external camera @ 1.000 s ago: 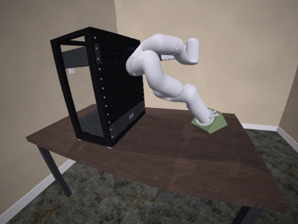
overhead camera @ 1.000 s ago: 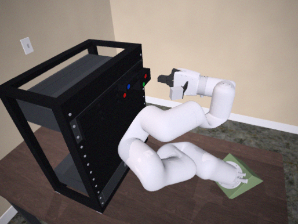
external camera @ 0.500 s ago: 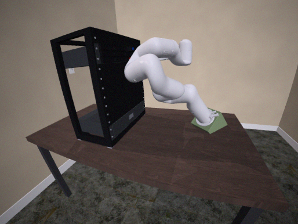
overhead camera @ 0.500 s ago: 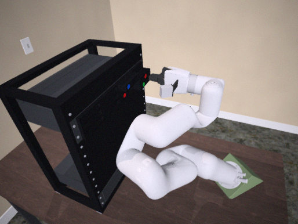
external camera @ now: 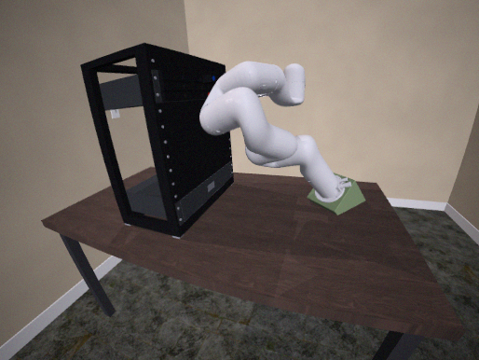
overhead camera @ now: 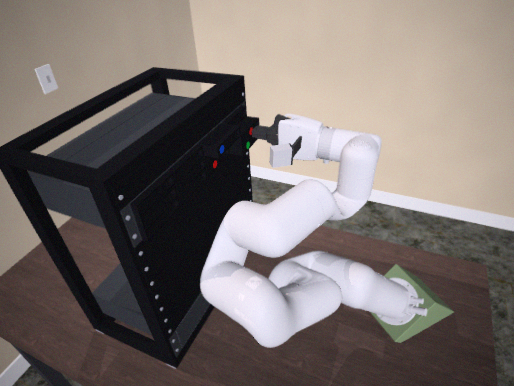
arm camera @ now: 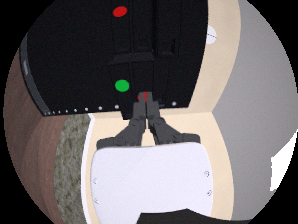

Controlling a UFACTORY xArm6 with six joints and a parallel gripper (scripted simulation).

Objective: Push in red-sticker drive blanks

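Pressing w/ closed, empty gripper [overhead camera: 259,132] tips against red-sticker blank [overhead camera: 251,131] at rack [overhead camera: 105,187] front, top right; green-sticker blank [overhead camera: 248,145] just below.

The tabletop [external camera: 289,261] is dark brown wood, carried on dark legs over a mottled grey-green floor [external camera: 154,322]. Two things stand directly on it — a black rack [external camera: 160,140] at the far left in the exterior view, its base close to the tabletop's left edge, and a green wedge-shaped base [external camera: 351,201] at the far right, which bears the white arm [external camera: 280,140]. Rack and base stand well apart, with bare wood between them.
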